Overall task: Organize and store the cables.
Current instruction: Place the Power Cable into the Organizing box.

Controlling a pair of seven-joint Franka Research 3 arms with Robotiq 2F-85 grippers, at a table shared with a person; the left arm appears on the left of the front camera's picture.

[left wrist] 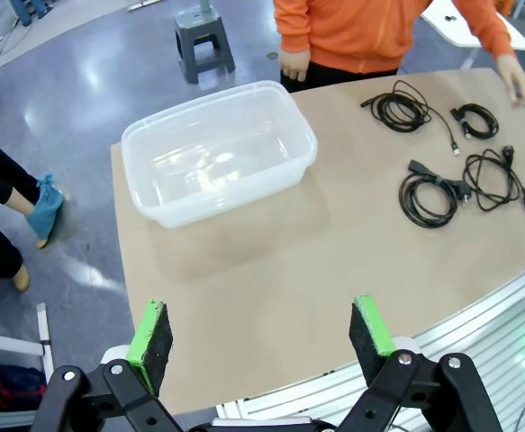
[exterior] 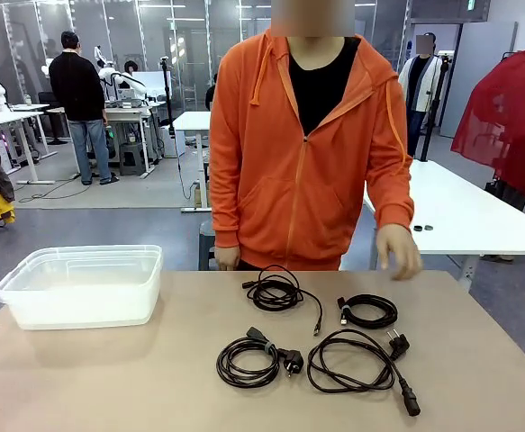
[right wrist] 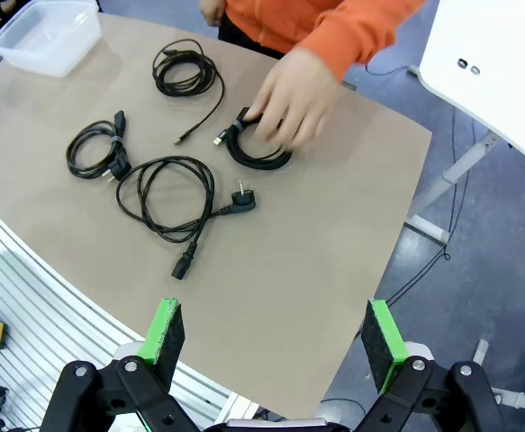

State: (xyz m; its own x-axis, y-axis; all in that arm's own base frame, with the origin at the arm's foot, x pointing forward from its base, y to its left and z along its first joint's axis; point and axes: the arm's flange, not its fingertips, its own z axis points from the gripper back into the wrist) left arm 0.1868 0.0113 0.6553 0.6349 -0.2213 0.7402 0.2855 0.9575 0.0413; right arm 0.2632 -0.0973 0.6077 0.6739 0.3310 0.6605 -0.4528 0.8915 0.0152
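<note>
Plainly at the opening step: nothing stored yet. Four cables (exterior: 248, 383) coiled on the counter (exterior: 109, 387), from the middle to the right and well apart from the bin (exterior: 73, 308) at the far left, seemingly empty. Back row: tailed coil (exterior: 276, 292), then small coil (exterior: 370, 323) to its right. Front row: plug coil (exterior: 224, 364) and, just beside it, big coil (exterior: 352, 388), loose, with plugs splayed outward. Person's hand (right wrist: 289, 99) low over the small coil in the right wrist view; touching or hovering, cannot tell.

Left end effector (left wrist: 260, 328) spread wide and empty, high above the near edge, bin ahead of it. Right end effector (right wrist: 273, 331) likewise wide and empty, above the near right edge, big coil closest.

Likely next: first pick, probably a front-row coil by the right end effector. Calls for a descent onto a bunched stretch of cord rather than a single strand, to lift all loops together, then a carry across the counter to the bin. Worth waiting for the hand to clear. Risk: loose loops of the big coil unwinding or trailing a plug.
</note>
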